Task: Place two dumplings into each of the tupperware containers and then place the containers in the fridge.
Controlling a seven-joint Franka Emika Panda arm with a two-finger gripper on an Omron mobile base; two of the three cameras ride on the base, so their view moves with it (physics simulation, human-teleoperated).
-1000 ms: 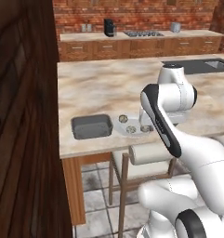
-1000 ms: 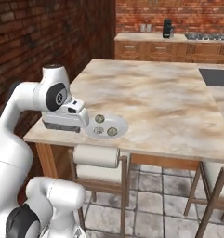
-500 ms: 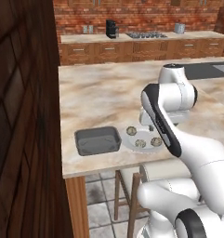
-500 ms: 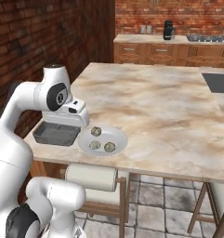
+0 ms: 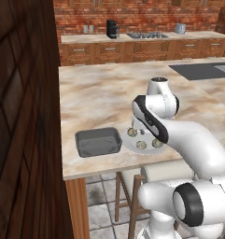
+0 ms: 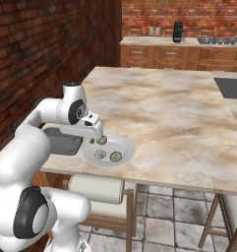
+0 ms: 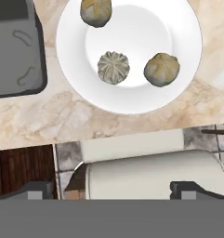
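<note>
I have the tool (image 6: 94, 134) spread wide with nothing in it, hanging over the near edge of the marble surface (image 5: 100, 95). Just beyond its tips sits a round white plate (image 7: 181, 28) carrying three dumplings (image 7: 113, 68). Left of the plate, just beside it, lies the dark grey tupperware container (image 5: 98, 142). Wooden cabinets (image 5: 132, 51) line the far wall.

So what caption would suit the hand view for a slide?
Open gripper hovering above a white plate of three dumplings, the dark grey container beside it on the marble counter.
</note>
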